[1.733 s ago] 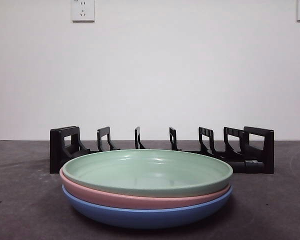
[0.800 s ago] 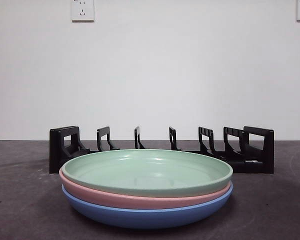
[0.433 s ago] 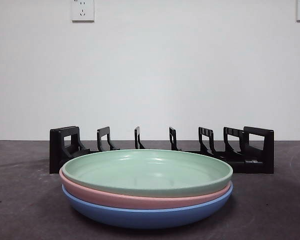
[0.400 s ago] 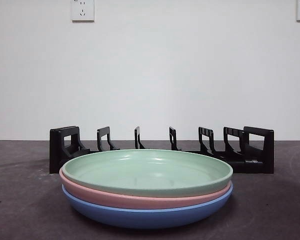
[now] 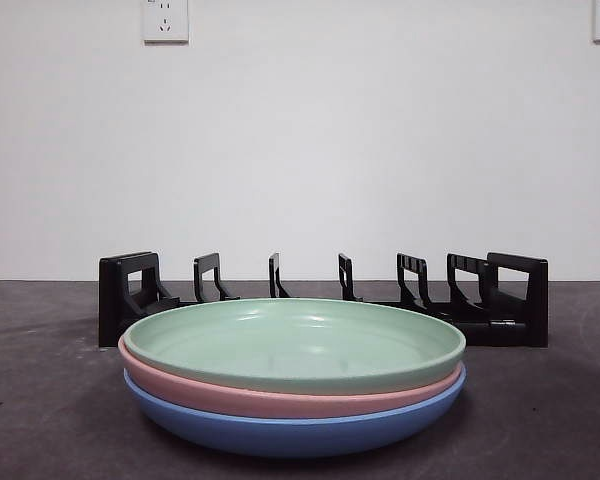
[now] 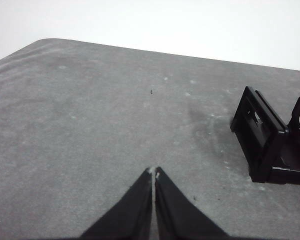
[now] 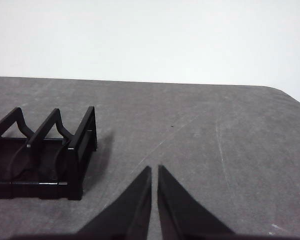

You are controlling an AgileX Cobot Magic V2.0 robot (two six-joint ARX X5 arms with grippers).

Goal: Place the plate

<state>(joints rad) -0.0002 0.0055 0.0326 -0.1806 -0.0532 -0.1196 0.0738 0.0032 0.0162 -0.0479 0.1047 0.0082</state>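
Three plates are stacked near the front of the table: a green plate [image 5: 295, 345] on top, a pink plate [image 5: 280, 398] under it and a blue plate [image 5: 290, 432] at the bottom. Behind the stack stands a black slotted plate rack [image 5: 325, 298], with nothing in its slots. One end of that rack [image 6: 272, 145] shows in the left wrist view, the other end [image 7: 45, 152] in the right wrist view. My left gripper [image 6: 154, 173] is shut and holds nothing, over bare table. My right gripper [image 7: 154, 170] is shut too, also with nothing in it. Neither arm shows in the front view.
The dark grey table [image 5: 540, 410] runs back to a white wall with a socket [image 5: 165, 20] high on the left. Rounded table corners show in the wrist views.
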